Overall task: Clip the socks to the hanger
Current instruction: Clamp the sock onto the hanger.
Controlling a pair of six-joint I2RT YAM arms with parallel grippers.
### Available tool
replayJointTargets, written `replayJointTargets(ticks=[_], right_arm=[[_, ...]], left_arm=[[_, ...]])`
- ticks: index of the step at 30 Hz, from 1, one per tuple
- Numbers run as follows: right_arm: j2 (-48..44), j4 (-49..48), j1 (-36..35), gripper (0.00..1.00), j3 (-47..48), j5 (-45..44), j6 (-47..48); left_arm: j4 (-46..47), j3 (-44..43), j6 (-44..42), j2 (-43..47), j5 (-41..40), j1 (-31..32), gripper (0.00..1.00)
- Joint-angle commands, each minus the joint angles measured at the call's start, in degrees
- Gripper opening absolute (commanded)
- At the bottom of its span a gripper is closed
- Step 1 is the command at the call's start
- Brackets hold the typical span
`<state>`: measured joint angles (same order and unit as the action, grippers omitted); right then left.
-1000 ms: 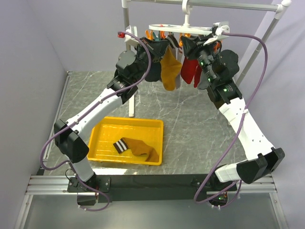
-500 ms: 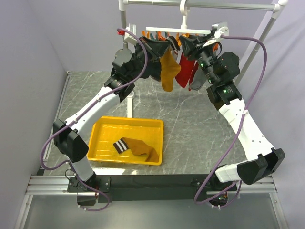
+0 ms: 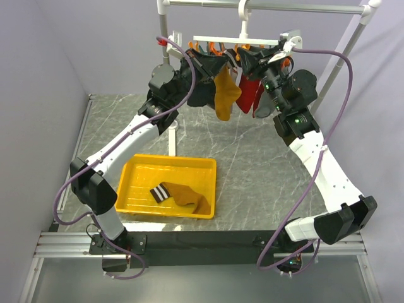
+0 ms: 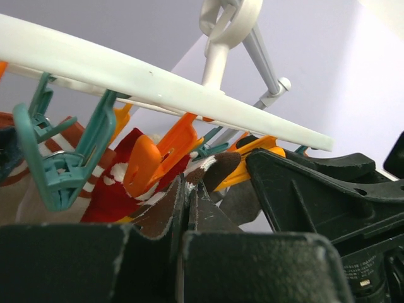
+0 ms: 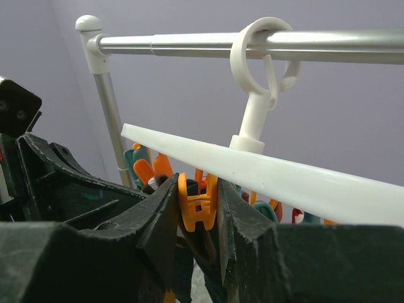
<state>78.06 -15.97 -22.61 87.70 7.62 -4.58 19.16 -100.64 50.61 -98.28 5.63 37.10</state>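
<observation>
left claw (image 4: 187, 201) clamped tight on sock (image 3: 224, 91) cuff | right claw (image 5: 197, 186) pinching orange clip (image 5: 197, 211) on hanger (image 3: 237, 40), over far edge | sock hangs vertical, cuff just left of that clip, left claw nearer | judged next: feed cuff into clip's mouth | second sock (image 3: 183, 194) in tray (image 3: 142, 180), near edge, centre-right | no legible writing

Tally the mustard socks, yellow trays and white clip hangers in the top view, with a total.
mustard socks: 2 (one hanging, one in the tray)
yellow tray: 1
white hanger: 1
Total: 4
</observation>
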Motion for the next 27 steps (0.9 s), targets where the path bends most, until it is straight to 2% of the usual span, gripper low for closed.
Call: replayJointTargets(ticks=[1, 8, 15, 23, 27], right_arm=[[-1.51, -5.30, 0.11, 0.00, -0.42, 3.02, 0.10], [-1.51, -6.27, 0.29, 0.00, -0.78, 4.33, -0.43], [-1.95, -8.38, 0.29, 0.00, -1.92, 4.69, -0.96], [-2.39, -12.33, 0.46, 0.00, -3.68, 3.81, -2.36], [-2.65, -13.91, 0.37, 0.00, -4.20, 3.64, -2.54]], left_arm=[[5.01, -0.79, 1.33, 3.01, 3.60, -0.36, 0.01], [8.17, -0.08, 4.76, 2.74, 8.34, -1.68, 0.01], [6.95, -0.70, 4.67, 2.92, 9.49, -1.86, 0.01], [6.24, -0.61, 8.62, 2.04, 11.33, -1.86, 0.01], [4.22, -0.43, 8.45, 2.39, 9.58, -1.86, 0.01]])
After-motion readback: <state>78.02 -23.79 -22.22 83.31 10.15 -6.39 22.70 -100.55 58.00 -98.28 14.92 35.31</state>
